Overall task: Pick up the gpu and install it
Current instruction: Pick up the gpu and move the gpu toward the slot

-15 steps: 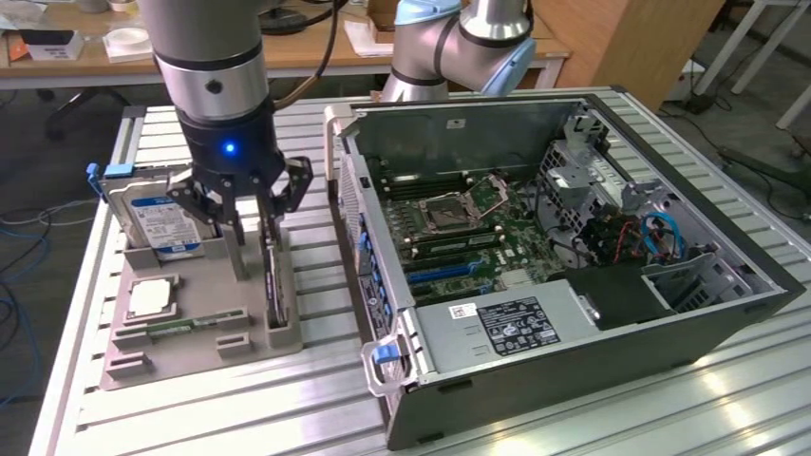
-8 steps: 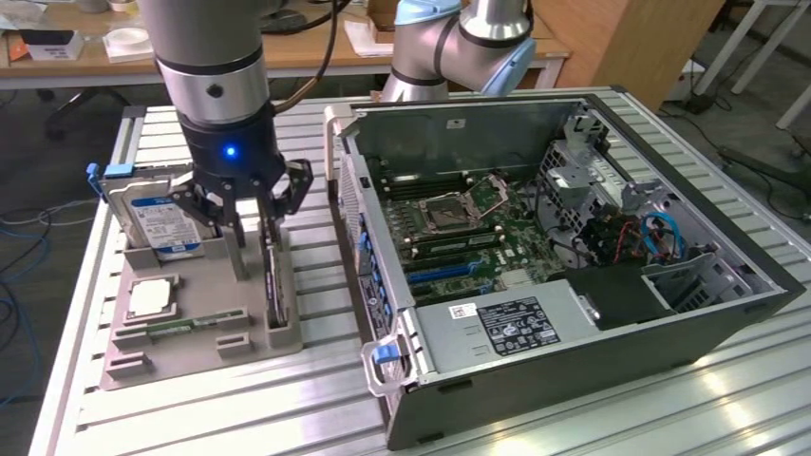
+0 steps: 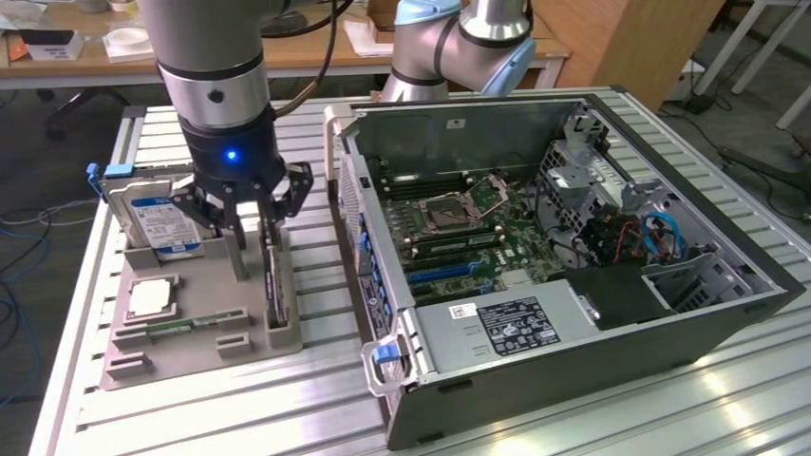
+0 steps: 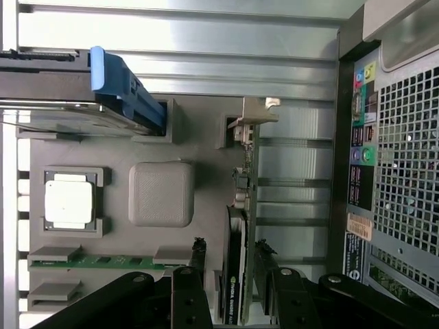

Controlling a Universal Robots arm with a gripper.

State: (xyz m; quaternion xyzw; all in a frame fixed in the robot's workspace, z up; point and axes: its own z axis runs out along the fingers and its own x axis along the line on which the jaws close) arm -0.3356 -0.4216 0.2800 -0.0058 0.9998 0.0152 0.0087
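Observation:
The gpu (image 3: 275,290) stands edge-on in a slot of the grey parts holder (image 3: 190,347), a thin dark card. In the wrist view the gpu (image 4: 241,212) shows a green board, a black fan block and a silver end bracket at its far end. My gripper (image 3: 254,242) hangs right over the card's near end. Seen from the wrist, the gripper (image 4: 233,274) is open. Its black fingers (image 4: 195,271) stand on both sides of the card, with a gap on the fan side.
In the holder are also a silver hard drive (image 3: 159,223) with a blue handle, a processor chip (image 3: 152,296) and a memory stick (image 3: 178,328). The open computer case (image 3: 709,313) lies to the exterior view's right, motherboard (image 3: 457,228) exposed. A second arm (image 3: 457,43) stands behind.

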